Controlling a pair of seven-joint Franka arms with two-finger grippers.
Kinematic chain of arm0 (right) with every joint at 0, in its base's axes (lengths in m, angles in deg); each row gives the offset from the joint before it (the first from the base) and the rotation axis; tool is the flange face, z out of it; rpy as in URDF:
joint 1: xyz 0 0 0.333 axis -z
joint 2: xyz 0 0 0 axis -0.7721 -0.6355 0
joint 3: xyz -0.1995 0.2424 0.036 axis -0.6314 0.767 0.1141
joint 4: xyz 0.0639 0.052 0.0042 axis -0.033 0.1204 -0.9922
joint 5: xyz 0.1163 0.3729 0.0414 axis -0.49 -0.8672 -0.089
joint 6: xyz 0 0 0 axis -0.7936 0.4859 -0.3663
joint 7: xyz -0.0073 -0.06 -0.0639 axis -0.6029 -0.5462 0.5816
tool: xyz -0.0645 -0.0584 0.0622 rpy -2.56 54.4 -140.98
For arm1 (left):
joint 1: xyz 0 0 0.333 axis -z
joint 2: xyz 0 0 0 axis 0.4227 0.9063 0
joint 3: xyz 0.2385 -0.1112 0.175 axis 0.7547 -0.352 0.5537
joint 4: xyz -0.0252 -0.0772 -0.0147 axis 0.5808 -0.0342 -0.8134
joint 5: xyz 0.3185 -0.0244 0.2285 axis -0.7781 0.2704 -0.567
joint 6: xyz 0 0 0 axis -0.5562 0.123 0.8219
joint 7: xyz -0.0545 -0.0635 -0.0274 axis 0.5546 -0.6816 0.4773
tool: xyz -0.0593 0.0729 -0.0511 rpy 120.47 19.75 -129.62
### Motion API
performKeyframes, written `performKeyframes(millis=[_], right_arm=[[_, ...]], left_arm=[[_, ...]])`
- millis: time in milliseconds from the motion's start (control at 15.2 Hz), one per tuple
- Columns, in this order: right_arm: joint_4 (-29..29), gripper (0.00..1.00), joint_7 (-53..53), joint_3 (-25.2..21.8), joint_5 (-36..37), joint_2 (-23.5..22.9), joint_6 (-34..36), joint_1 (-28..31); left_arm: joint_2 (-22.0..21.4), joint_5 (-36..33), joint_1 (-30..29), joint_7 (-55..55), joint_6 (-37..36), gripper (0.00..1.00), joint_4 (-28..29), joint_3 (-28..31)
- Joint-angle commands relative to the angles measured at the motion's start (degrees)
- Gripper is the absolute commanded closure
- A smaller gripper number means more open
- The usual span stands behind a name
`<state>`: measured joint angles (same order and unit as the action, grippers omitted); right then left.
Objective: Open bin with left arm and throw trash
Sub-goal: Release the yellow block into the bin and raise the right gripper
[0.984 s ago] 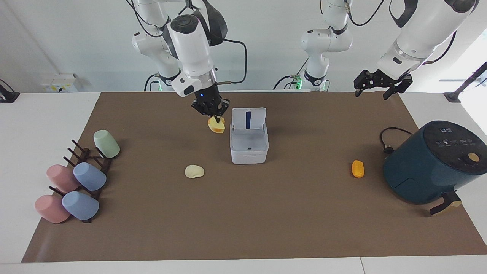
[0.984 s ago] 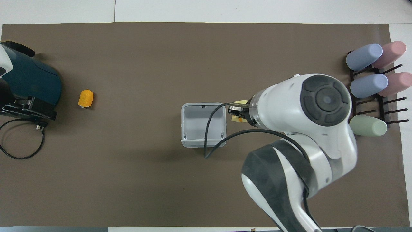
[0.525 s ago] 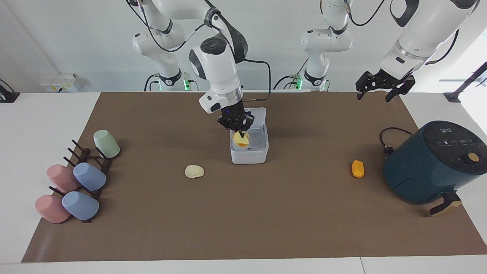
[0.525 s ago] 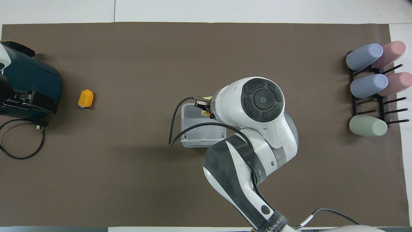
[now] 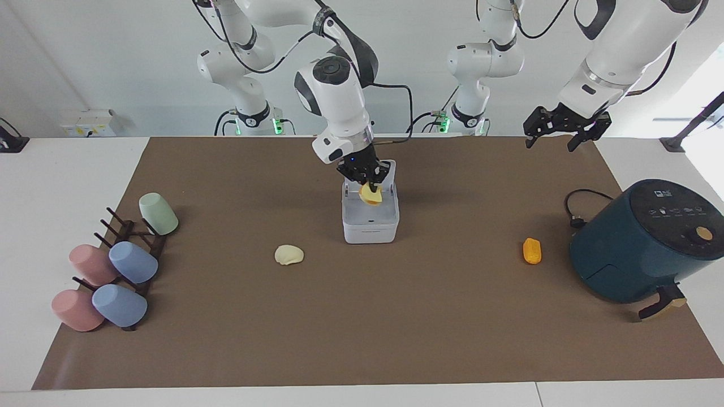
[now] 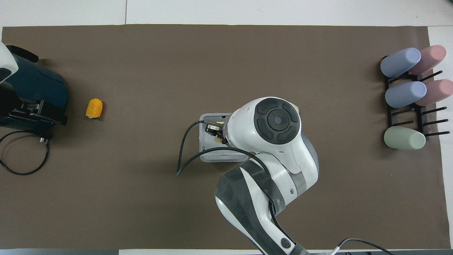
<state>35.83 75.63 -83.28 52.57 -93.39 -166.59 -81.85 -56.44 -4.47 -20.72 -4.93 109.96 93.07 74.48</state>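
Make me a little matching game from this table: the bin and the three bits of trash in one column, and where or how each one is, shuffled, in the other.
Things:
1. bin
2. yellow wedge
3. cream lump
4. orange piece

Places or states:
A. lying near the air fryer
B. lid up
C. at the right gripper, over the bin's opening
D. on the mat toward the cup rack

Pairs: 1-B, 2-C, 3-D, 4-A

White-grey bin [image 5: 370, 226], yellow wedge [image 5: 370, 194], orange oblong [image 5: 531, 250], teal fryer [image 5: 639, 243].
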Motion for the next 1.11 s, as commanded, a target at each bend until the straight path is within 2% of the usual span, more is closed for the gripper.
performKeyframes(millis=[0,328,525,787,1049], right_arm=[[1.28,0.0,0.43,-0.1,-1.23,1.68,1.57,0.11],[1.28,0.0,0.08,-0.27,-0.17,2.03,1.84,0.63],[1.01,0.0,-0.88,-0.54,-0.08,1.68,-0.35,4.49],[1.71,0.0,-11.58,-0.54,-0.08,1.33,-3.43,9.93],[6.97,0.0,-29.5,-0.54,0.0,2.38,-6.5,15.48]], left_arm=[[-1.79,0.57,-1.2,0.91,0.22,0.0,1.95,-1.25],[-2.05,0.66,-1.82,0.83,0.4,0.0,2.3,-1.52],[-2.14,0.66,-1.91,0.83,0.4,0.0,2.3,-1.61],[-2.14,0.74,-1.91,0.04,3.37,0.0,4.05,-1.43],[-0.39,0.66,-3.13,-5.04,12.68,0.0,10.19,-1.08]])
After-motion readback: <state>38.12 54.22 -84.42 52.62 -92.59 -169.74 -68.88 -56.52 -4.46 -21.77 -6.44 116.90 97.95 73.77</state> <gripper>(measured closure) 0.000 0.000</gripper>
